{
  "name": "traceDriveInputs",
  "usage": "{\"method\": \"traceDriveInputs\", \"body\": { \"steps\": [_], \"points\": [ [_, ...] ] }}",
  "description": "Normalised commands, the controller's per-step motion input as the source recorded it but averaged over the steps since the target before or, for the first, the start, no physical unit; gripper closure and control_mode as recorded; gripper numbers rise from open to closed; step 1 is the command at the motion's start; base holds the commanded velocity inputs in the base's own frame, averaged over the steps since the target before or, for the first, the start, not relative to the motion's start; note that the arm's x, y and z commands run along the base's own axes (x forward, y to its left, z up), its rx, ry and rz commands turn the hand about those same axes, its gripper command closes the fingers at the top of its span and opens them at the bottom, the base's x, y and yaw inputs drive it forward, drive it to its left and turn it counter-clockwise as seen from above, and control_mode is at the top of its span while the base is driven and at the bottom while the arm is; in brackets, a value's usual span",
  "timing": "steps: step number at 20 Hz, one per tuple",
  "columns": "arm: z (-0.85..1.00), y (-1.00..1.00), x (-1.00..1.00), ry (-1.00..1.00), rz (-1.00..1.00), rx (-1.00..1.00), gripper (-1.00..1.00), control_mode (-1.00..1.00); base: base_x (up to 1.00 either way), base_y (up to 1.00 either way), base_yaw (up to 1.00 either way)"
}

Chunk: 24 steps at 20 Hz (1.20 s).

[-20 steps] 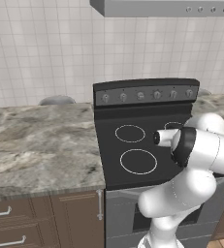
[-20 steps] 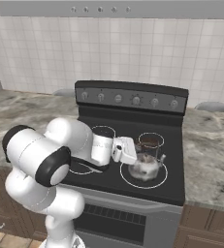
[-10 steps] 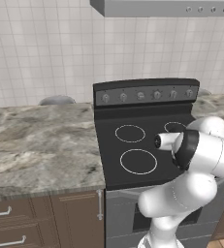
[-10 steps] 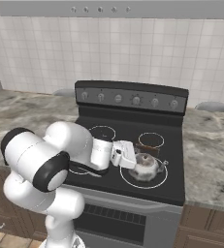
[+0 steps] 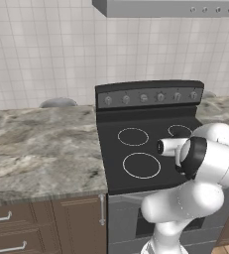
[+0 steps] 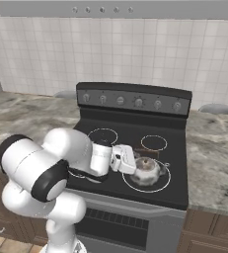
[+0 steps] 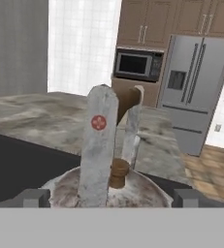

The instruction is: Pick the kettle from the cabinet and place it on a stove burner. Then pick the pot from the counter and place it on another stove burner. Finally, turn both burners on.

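The small silver kettle [image 6: 146, 170] stands on the front right burner of the black stove [image 6: 125, 144]. My gripper [image 6: 135, 162] is at its left side, low over the glass. In the hand view the kettle [image 7: 108, 191] sits right in front of my open gripper [image 7: 111, 197]. Its arched handle [image 7: 100, 145] rises between the grey fingertips [image 7: 33, 197], which stand wide apart and touch nothing. The stove [image 5: 150, 144] also appears in the left base view, with my arm across its right half. The pot is out of view.
Grey knobs [image 6: 138, 102] line the stove's raised back panel. The back left burner [image 6: 102, 136] and back right burner [image 6: 154, 142] are bare. Marble counter [image 5: 41, 144] runs to the left with brown drawers [image 5: 17, 233] below. A steel fridge [image 7: 196, 92] and a microwave [image 7: 137, 64] stand across the room.
The jaws have spread wide and let go of the kettle, which now rests on the front right burner. The arm has barely moved.
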Motion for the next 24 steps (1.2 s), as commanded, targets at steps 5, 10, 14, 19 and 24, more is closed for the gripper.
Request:
{"method": "traceDriveInputs", "body": {
  "steps": [5,10,14,19,24],
  "points": [
    [-0.1,0.2,-0.09,-0.05,0.0,0.0,-1.0,-1.0,0.0,0.0,0.0],
    [-0.01,0.15,-0.11,-0.07,0.0,0.0,-1.0,-1.0,0.0,0.0,0.0],
    [0.0,0.11,-0.17,-0.1,0.0,0.0,-1.0,-1.0,0.0,0.0,0.0],
    [0.05,0.16,-0.25,-0.08,0.0,-0.02,-1.0,-1.0,0.0,0.0,0.0],
    [0.09,0.26,-0.29,-0.05,0.0,-0.06,-1.0,-1.0,0.0,0.0,0.0]
  ]
}}
